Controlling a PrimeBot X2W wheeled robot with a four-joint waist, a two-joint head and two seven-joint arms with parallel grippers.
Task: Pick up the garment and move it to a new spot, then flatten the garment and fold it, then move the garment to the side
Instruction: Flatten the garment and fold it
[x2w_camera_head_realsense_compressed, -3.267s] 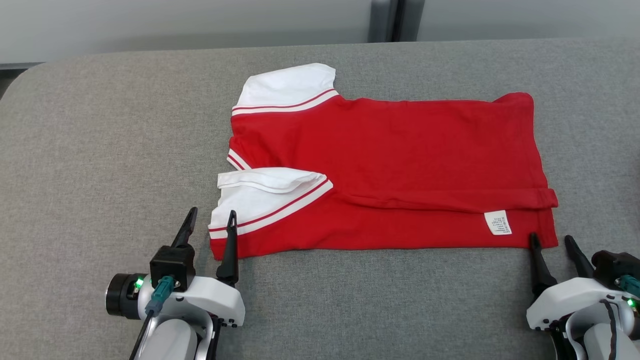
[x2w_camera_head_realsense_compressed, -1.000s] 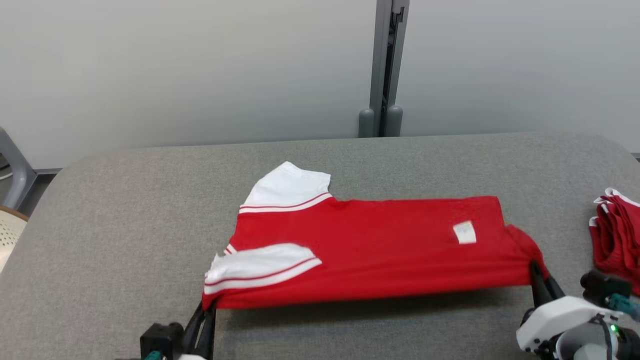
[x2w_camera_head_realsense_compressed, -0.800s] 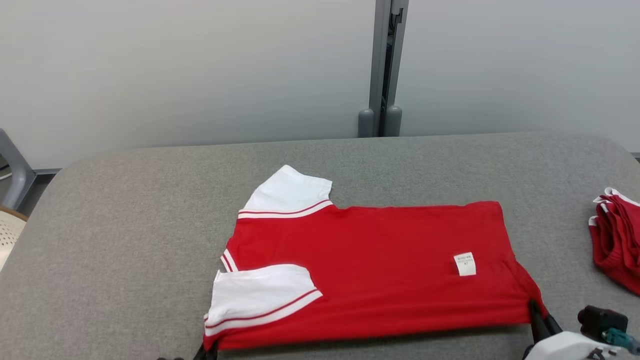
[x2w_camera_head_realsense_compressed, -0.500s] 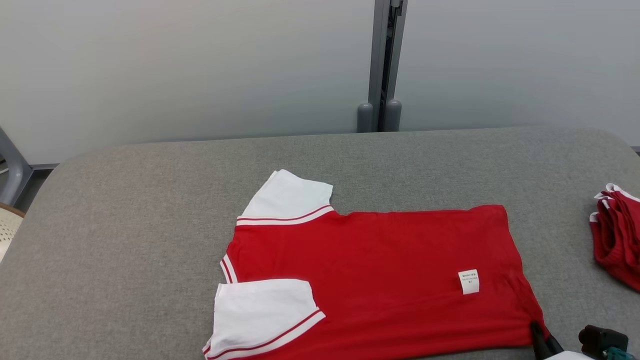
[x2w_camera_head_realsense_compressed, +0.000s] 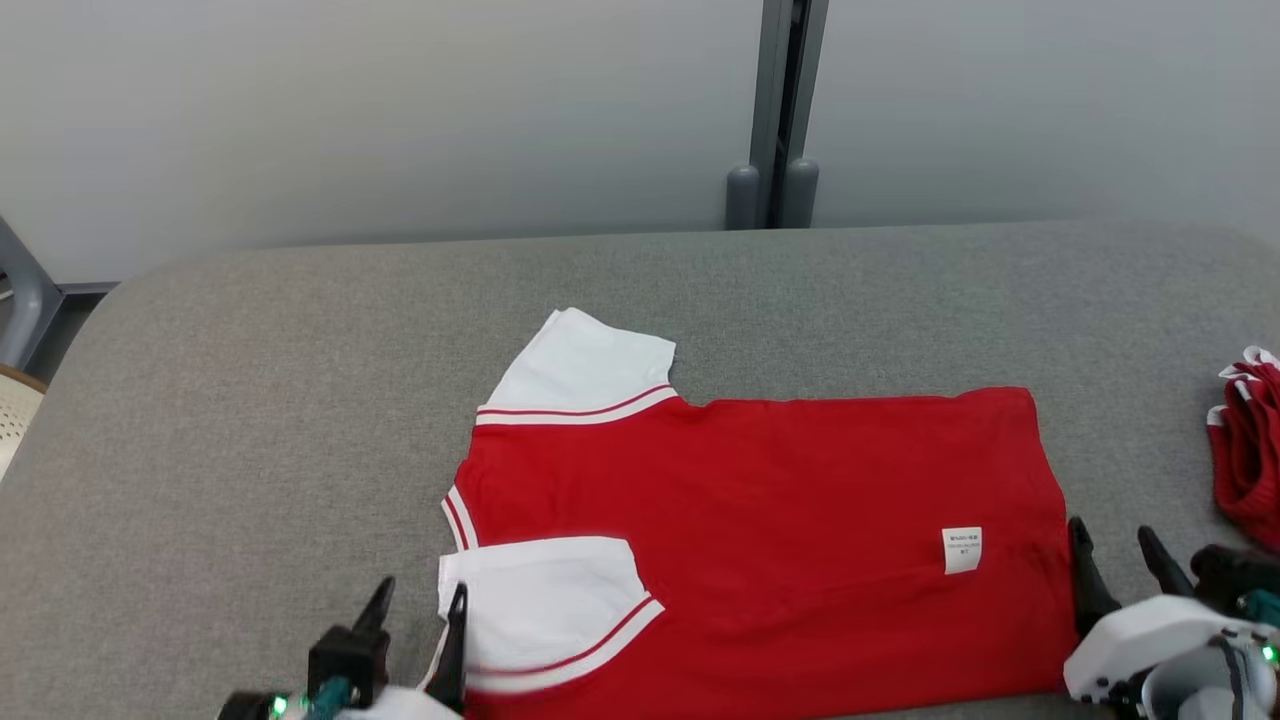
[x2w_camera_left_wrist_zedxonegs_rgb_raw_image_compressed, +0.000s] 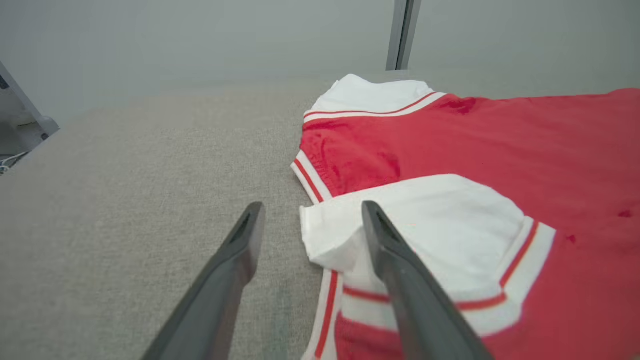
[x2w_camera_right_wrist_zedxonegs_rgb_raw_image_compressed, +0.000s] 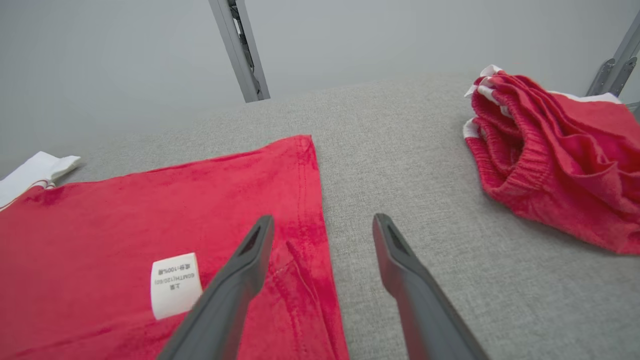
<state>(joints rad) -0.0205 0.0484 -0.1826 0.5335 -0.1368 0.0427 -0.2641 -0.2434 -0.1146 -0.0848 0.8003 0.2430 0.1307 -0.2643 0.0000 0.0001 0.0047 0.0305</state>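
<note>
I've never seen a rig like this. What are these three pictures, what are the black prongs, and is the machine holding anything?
This is a two-armed robot that handles clothes. The wide picture comes from a camera on its head, looking down at a grey fabric-covered table. The other two come from cameras on its wrists, each looking along that arm's claw, which is a pair of long dark prongs. The left claw is at the sleeve end of a red short-sleeved shirt with white sleeves. The shirt lies spread flat, with a small white label facing up. The right claw is at the shirt's hem end. Further to the right lies a bunched pile of red clothing. Both claws stand open, and neither holds anything.
</note>
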